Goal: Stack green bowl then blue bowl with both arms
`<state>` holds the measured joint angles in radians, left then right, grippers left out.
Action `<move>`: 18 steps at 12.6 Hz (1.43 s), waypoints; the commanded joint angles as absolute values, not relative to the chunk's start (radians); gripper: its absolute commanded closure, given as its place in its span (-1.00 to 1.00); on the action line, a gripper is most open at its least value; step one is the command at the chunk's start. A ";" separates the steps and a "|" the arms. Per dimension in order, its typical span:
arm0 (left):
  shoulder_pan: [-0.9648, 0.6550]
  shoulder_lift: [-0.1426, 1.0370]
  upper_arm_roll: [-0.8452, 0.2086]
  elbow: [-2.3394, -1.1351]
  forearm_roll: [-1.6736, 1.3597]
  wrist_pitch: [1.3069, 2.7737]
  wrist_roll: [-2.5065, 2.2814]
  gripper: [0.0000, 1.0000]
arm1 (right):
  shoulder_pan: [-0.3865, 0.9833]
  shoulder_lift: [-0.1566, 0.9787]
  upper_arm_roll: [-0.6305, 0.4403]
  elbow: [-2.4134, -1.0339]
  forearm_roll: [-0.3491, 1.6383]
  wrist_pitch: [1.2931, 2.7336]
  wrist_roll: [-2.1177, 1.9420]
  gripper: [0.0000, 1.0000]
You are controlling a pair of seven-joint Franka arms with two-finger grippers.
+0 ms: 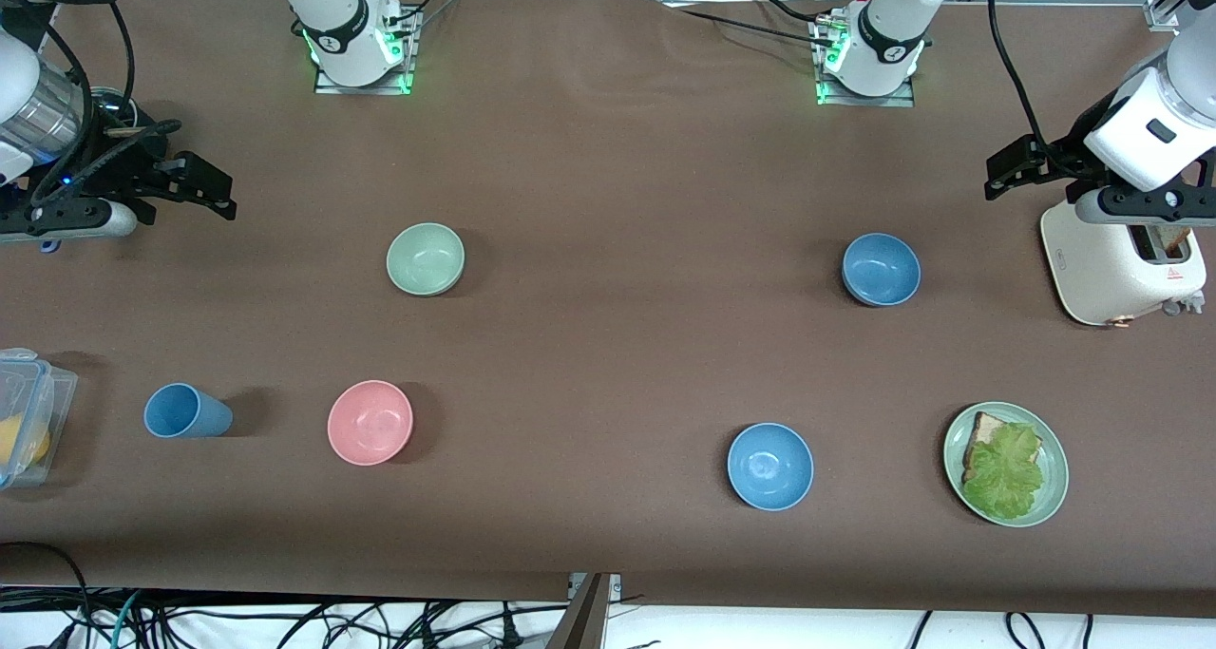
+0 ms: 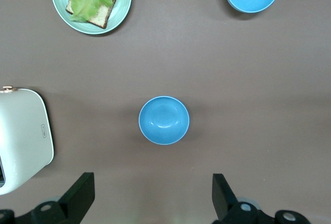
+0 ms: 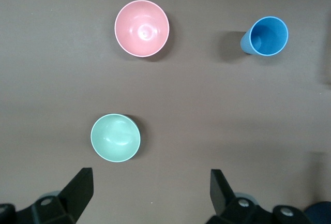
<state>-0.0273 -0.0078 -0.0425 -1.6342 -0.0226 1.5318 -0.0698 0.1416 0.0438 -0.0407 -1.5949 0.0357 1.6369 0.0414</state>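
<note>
The pale mint-green bowl (image 1: 426,258) sits upright on the brown table toward the right arm's end; it also shows in the right wrist view (image 3: 115,137). The muted slate-blue bowl (image 1: 881,269) sits upright toward the left arm's end; it also shows in the left wrist view (image 2: 164,120). Both bowls are empty. My right gripper (image 1: 211,191) (image 3: 150,190) is open and empty, over bare table at the right arm's end, apart from the green bowl. My left gripper (image 1: 1005,169) (image 2: 152,193) is open and empty, over the table beside the toaster, apart from the blue bowl.
A pink bowl (image 1: 370,421) and an upright blue cup lie nearer the front camera than the green bowl. A brighter sky-blue bowl (image 1: 769,466), a green plate (image 1: 1054,497) with bread and lettuce, a white toaster (image 1: 1121,259) and a plastic box (image 1: 28,416) are also here.
</note>
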 commanded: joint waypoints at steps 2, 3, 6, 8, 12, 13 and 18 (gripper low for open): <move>-0.023 -0.025 -0.044 -1.640 -0.028 1.522 -0.072 -1.00 | 0.137 0.031 -0.035 -1.600 0.035 1.640 0.051 -0.99; -0.023 -0.025 -0.044 -1.640 -0.028 1.522 -0.072 -1.00 | 0.137 0.031 -0.035 -1.600 0.035 1.641 0.051 -0.99; -0.023 -0.025 -0.044 -1.640 -0.028 1.522 -0.072 -1.00 | 0.141 0.031 -0.034 -1.598 0.037 1.646 0.051 -0.99; -0.023 -0.023 -0.044 -1.640 -0.028 1.522 -0.074 -1.00 | 0.141 0.031 -0.032 -1.594 0.040 1.644 0.051 -0.99; -0.023 -0.025 -0.044 -1.640 -0.028 1.522 -0.074 -1.00 | 0.140 0.032 -0.035 -1.592 0.043 1.647 0.049 -0.99; -0.023 -0.025 -0.044 -1.640 -0.028 1.522 -0.074 -1.00 | 0.141 0.035 -0.034 -1.591 0.035 1.646 0.048 -0.99; -0.023 -0.023 -0.044 -1.640 -0.028 1.522 -0.074 -1.00 | 0.137 0.035 -0.037 -1.588 0.034 1.640 0.046 -0.99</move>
